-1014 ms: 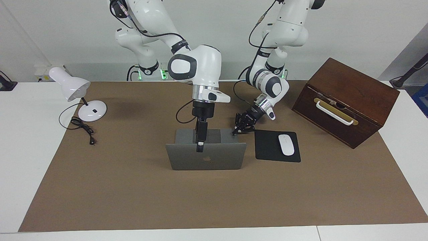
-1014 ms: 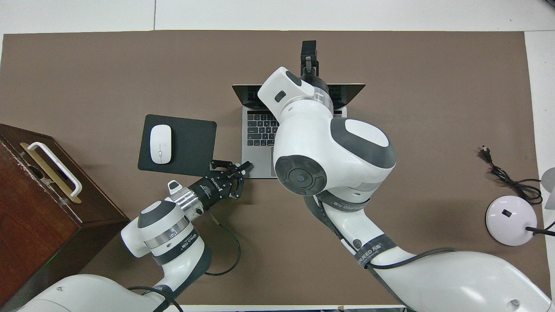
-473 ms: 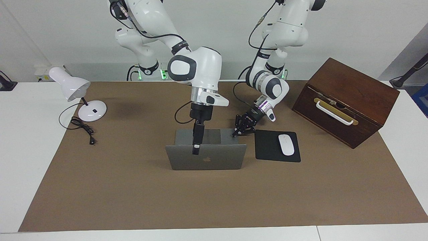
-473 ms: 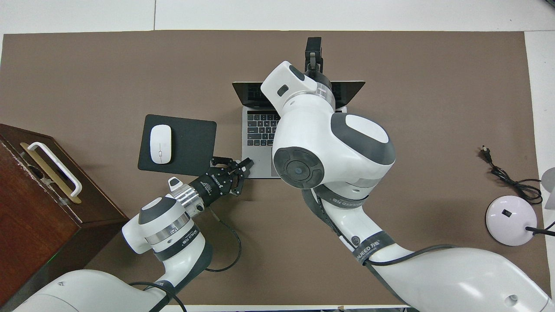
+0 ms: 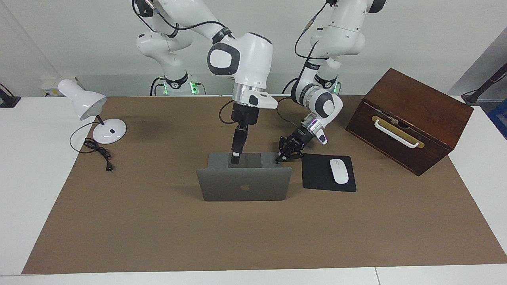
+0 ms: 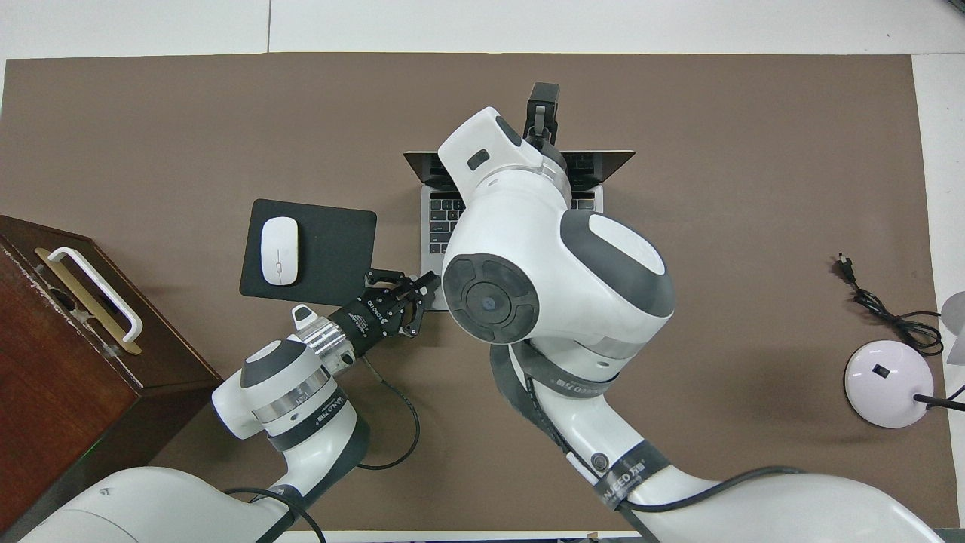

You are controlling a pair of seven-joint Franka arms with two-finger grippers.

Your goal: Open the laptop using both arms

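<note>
The silver-grey laptop stands open in the middle of the brown mat, its lid upright with the logo facing away from the robots and its keyboard partly hidden under the right arm. My right gripper hangs pointing down over the laptop, just above the lid's top edge and not touching it. My left gripper is shut, with its fingertips down at the corner of the laptop's base nearest the robots, at the left arm's end.
A black mouse pad with a white mouse lies beside the laptop toward the left arm's end. A brown wooden box with a white handle stands past it. A white desk lamp and its cable sit at the right arm's end.
My right gripper has lifted off the lid's top edge and pulled back toward the robots. The lid stays upright. The left gripper has kept its place at the base corner.
</note>
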